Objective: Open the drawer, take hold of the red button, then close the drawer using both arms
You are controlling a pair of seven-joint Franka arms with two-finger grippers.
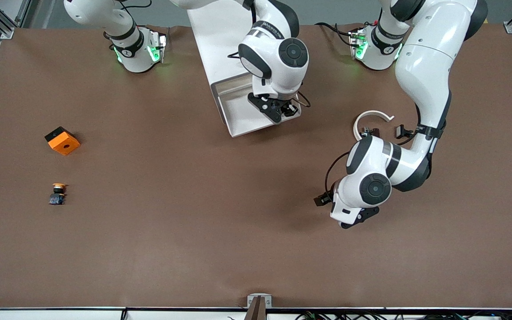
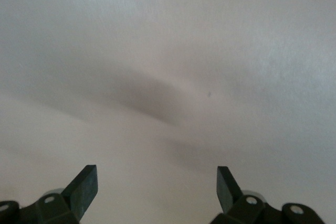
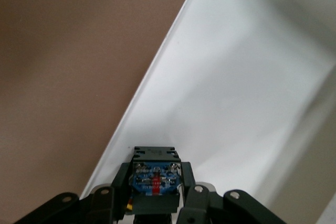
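The white drawer (image 1: 238,116) stands pulled open from its white cabinet (image 1: 214,40) at the robots' edge of the table. My right gripper (image 1: 278,111) hangs over the open drawer and is shut on the button (image 3: 156,181). Only the button's black-and-blue body shows between the fingers (image 3: 122,178); its cap is hidden. The drawer's white floor (image 3: 236,103) lies right under it. My left gripper (image 1: 359,218) is over bare table toward the left arm's end. It is open with nothing between its fingertips (image 2: 84,184).
An orange square box (image 1: 62,141) with a hole and a button with an orange-yellow cap (image 1: 58,193) lie toward the right arm's end. A white curved piece (image 1: 371,119) lies on the brown table (image 1: 194,222) beside the left arm.
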